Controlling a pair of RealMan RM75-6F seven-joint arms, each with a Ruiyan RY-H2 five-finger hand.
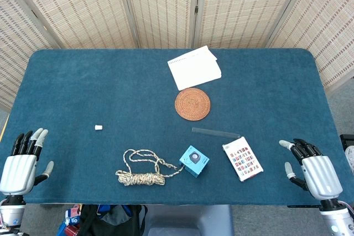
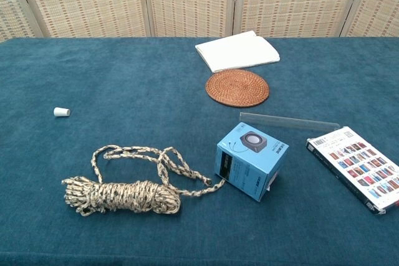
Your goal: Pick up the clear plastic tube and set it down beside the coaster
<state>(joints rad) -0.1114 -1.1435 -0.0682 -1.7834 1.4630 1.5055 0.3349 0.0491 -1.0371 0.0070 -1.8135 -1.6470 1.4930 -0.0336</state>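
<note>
We count one clear plastic tube [image 1: 215,132] lying near of one coaster [image 1: 192,103], while our left hand [image 1: 22,163] and right hand [image 1: 311,167] rest empty, fingers spread.

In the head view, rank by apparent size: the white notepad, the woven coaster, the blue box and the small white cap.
Largest to smallest:
1. white notepad
2. woven coaster
3. blue box
4. small white cap

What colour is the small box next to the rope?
The small box is light blue with a dark panel on one side; the chest view shows it best.
</note>
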